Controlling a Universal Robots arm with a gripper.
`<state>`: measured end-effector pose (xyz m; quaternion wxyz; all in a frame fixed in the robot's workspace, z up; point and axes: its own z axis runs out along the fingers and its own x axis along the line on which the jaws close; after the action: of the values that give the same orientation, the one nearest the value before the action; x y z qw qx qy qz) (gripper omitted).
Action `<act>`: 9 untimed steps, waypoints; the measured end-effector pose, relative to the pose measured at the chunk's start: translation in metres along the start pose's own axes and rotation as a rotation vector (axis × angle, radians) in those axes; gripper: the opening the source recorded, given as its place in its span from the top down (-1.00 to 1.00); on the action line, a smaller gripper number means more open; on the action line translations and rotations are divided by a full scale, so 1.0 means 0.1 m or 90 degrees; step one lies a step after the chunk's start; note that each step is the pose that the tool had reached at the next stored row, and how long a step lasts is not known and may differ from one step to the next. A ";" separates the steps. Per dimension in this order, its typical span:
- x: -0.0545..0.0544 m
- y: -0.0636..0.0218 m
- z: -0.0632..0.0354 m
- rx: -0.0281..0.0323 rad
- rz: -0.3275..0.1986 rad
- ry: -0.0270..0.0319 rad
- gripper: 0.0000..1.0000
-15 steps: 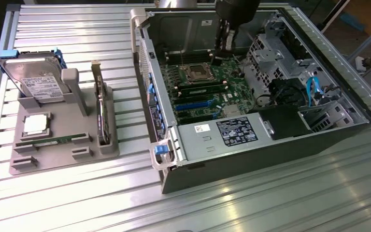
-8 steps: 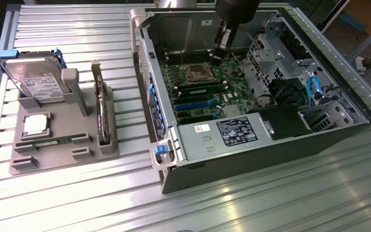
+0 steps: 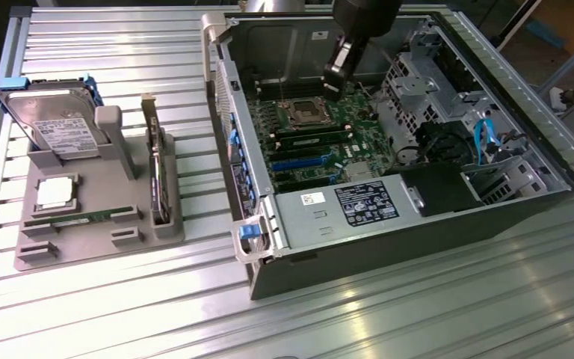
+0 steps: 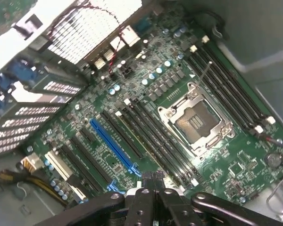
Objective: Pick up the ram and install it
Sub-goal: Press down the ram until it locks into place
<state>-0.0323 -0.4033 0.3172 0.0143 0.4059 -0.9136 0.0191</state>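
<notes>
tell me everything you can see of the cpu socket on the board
The cpu socket is a square, silvery metal frame around a dark centre with a faint golden sheen; no chip seems to be seated in it. A thin wire lever runs along one side. It lies flat on the green motherboard inside the open computer case, with long black memory slots running along two opposite sides. Nothing rests on it.
</notes>
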 end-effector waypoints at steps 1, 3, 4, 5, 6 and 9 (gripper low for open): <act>0.00 0.000 0.000 -0.0005 0.011 0.0003 0.79; 0.00 0.000 0.001 -0.0023 0.054 0.0013 0.79; 0.00 0.000 0.002 -0.0034 0.082 0.0019 0.79; 0.00 0.000 0.003 -0.0045 0.108 0.0025 0.79; 0.00 0.000 0.003 -0.0052 0.124 0.0028 0.79; 0.00 0.000 0.003 -0.0063 0.151 0.0035 0.79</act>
<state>-0.0323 -0.4032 0.3169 0.0165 0.2945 -0.9553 0.0172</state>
